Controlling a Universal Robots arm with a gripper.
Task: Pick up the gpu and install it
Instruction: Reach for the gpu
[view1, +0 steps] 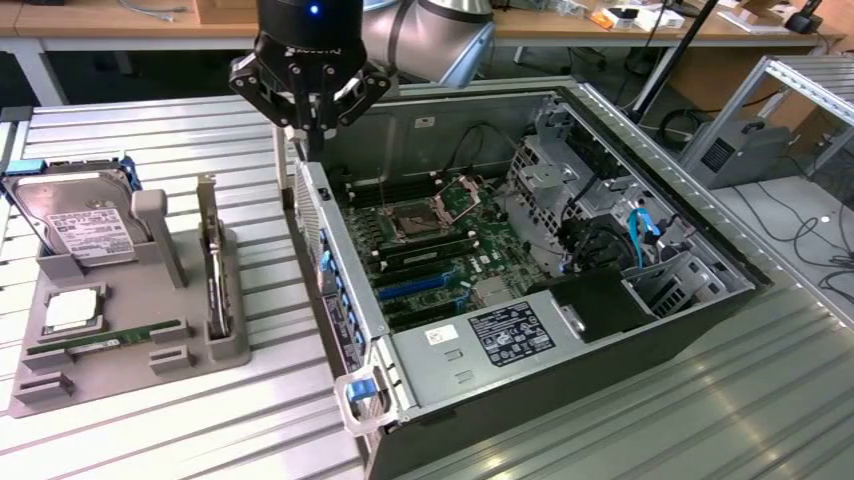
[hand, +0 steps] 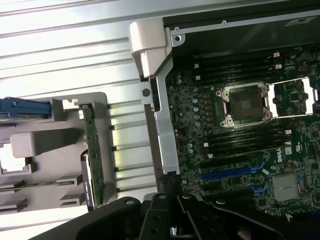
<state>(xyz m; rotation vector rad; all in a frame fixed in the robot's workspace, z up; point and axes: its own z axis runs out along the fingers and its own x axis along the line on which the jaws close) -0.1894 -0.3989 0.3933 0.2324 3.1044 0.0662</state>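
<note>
Overhead, clenched fingers (view1: 320, 110) hang above the case wall (view1: 314, 215); gpu (view1: 210, 255) stands in the tray (view1: 200, 355) nearby.

You're working in a robotics lab or electronics workshop. Your counter (view1: 160, 130) is ribbed sheet metal. On it lies an open desktop computer case (view1: 574, 400) with its motherboard (view1: 427, 230) bare, and beside it a gray moulded fixture (view1: 127, 372) that stands loose computer parts upright in slots. An industrial robot arm (view1: 427, 35) reaches over the case. Behind, you have wooden desks (view1: 120, 25) strewn with cables and small gear, and on the exterior view's right an aluminium-profile frame (view1: 778, 66) with black cables (view1: 807, 225) trailing across the surface near it. A grey equipment box (view1: 741, 150) sits inside that frame.
</note>
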